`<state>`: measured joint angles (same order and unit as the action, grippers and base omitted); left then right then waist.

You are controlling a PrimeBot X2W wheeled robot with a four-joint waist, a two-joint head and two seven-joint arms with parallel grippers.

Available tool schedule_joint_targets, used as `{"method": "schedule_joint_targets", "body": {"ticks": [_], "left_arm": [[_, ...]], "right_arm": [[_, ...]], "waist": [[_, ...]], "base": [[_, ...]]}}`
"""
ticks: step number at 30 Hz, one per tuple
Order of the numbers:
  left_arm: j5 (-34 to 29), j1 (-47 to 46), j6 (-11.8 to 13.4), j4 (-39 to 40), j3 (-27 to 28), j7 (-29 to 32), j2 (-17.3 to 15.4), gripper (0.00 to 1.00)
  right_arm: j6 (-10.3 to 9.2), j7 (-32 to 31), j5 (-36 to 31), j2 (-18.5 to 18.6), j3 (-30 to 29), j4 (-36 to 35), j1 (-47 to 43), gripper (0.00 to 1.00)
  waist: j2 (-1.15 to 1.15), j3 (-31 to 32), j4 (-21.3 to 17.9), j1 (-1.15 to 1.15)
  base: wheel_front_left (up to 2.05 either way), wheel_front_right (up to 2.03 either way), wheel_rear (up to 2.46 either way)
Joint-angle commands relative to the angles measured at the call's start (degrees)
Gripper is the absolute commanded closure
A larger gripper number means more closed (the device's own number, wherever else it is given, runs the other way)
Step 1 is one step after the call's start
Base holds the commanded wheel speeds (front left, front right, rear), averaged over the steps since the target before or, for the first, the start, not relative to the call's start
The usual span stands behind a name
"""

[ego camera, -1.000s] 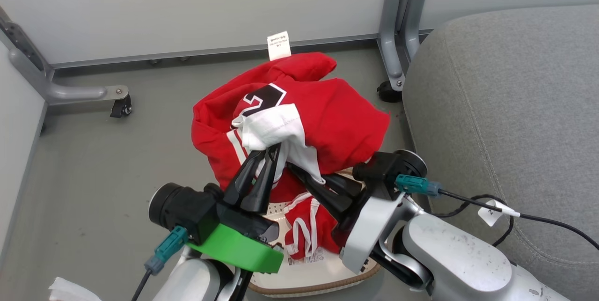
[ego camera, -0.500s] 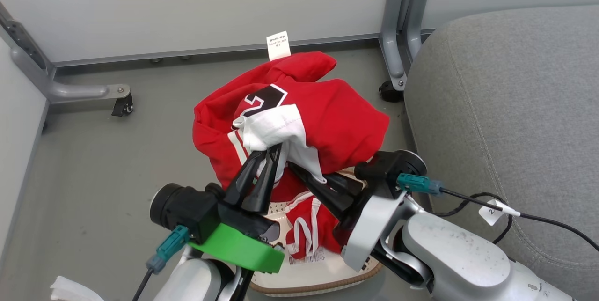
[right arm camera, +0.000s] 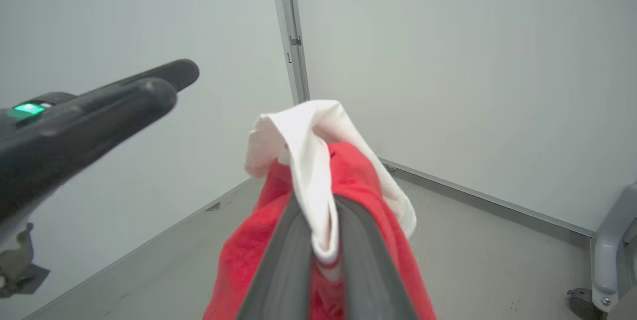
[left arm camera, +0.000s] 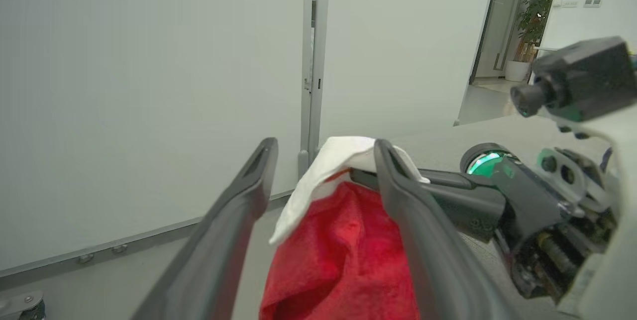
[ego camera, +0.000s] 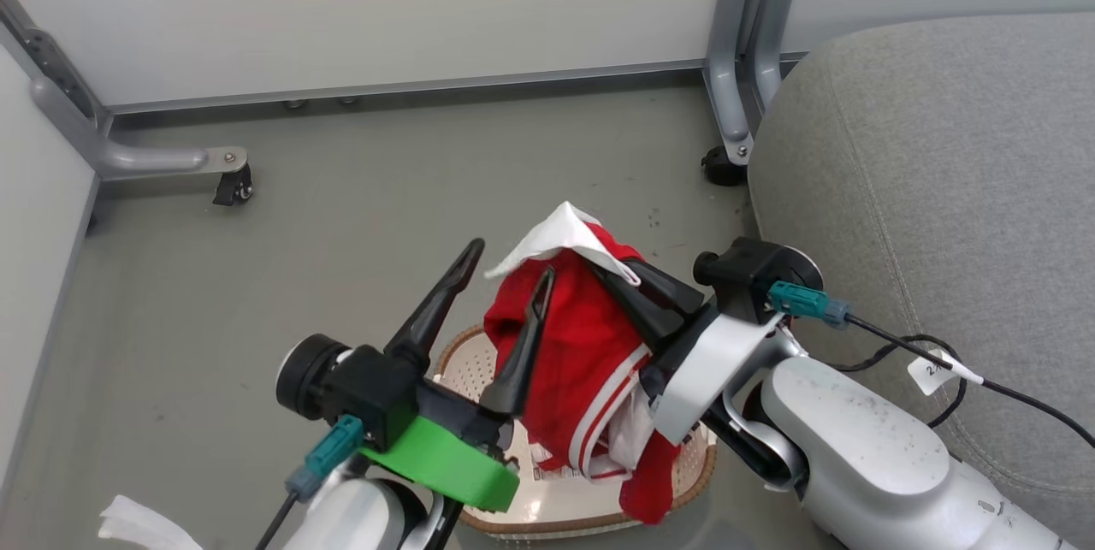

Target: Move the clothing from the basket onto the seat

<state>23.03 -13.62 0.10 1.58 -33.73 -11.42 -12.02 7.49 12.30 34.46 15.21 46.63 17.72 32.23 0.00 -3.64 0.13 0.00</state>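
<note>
Right gripper (ego camera: 609,269) is clamping the white trim of a red sports garment (ego camera: 573,336), which is hanging bunched over the cream basket (ego camera: 466,366), its lower folds draping across the rim. The left gripper (ego camera: 511,261) is standing wide open just beside the cloth. The grey seat (ego camera: 941,148) is lying near the basket, on the robot's right.

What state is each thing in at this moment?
left hand, open, fingers spread.
right hand, shut on the clothing.
clothing, bunched, hanging above the basket.
basket, upright on the floor, partly hidden.
seat, no clothing on its visible part.
</note>
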Motion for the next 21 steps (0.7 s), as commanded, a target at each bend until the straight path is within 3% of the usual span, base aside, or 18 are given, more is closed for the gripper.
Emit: {"method": "schedule_joint_targets", "body": {"ticks": [1,21], "left_arm": [[-0.86,0.49,-0.31,-0.30,-0.64,0.64,-0.68,0.00],[-2.32,3.95,-2.31,-3.85,-7.58,5.91,-2.84,0.00]], "right_arm": [[0.00,0.58,-0.46,-0.16,-0.59,0.56,-0.74,1.00],[0.00,2.01,-1.05,-1.70,-4.17,7.04,-3.79,1.00]], "waist": [[0.00,0.00,0.08,0.00],[0.00,-0.16,-0.33,0.00]], "base": [[0.00,0.00,0.00],[0.00,0.00,0.00]]}}
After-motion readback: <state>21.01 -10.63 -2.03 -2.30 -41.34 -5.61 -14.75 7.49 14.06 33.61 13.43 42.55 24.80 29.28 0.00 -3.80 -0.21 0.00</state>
